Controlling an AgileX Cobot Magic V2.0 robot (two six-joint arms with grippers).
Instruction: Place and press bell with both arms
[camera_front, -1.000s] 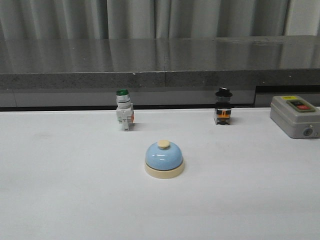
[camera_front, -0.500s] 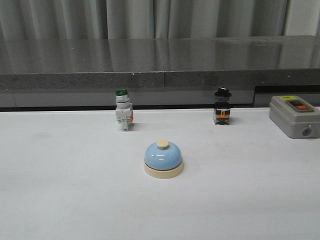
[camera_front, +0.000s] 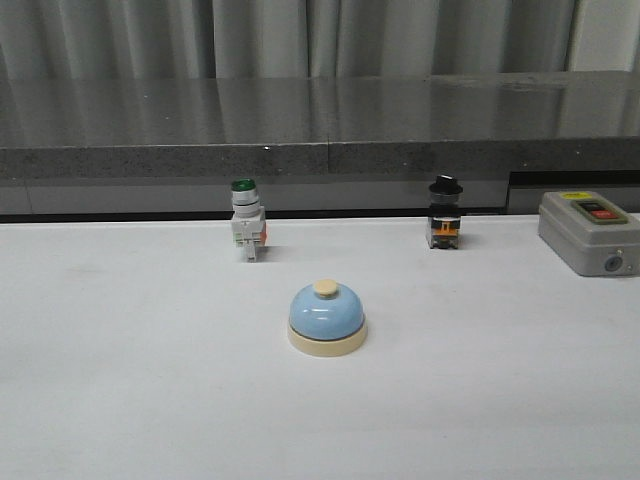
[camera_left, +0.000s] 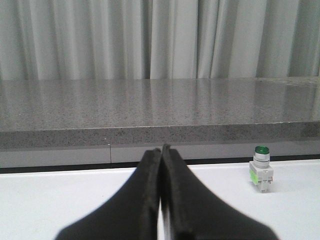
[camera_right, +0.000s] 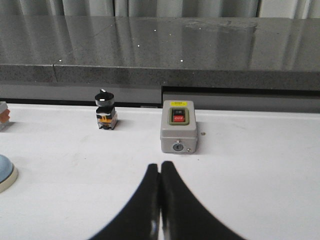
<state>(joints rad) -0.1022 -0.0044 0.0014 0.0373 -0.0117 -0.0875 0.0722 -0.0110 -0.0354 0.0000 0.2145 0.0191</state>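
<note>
The light-blue bell (camera_front: 327, 318) with cream base and cream button stands upright in the middle of the white table. Its edge also shows in the right wrist view (camera_right: 6, 171). No arm shows in the front view. My left gripper (camera_left: 161, 148) is shut and empty, high over the table, away from the bell, which is out of that view. My right gripper (camera_right: 160, 165) is shut and empty, to the right of the bell and apart from it.
A green-capped white push-button switch (camera_front: 246, 221) stands behind the bell to the left, also in the left wrist view (camera_left: 261, 169). A black-knobbed switch (camera_front: 445, 213) stands at back right. A grey box with red button (camera_front: 590, 232) sits far right. A dark stone ledge (camera_front: 320, 130) runs behind the table.
The whole front view has shifted very slightly. The bell and the switches stand where they were.
</note>
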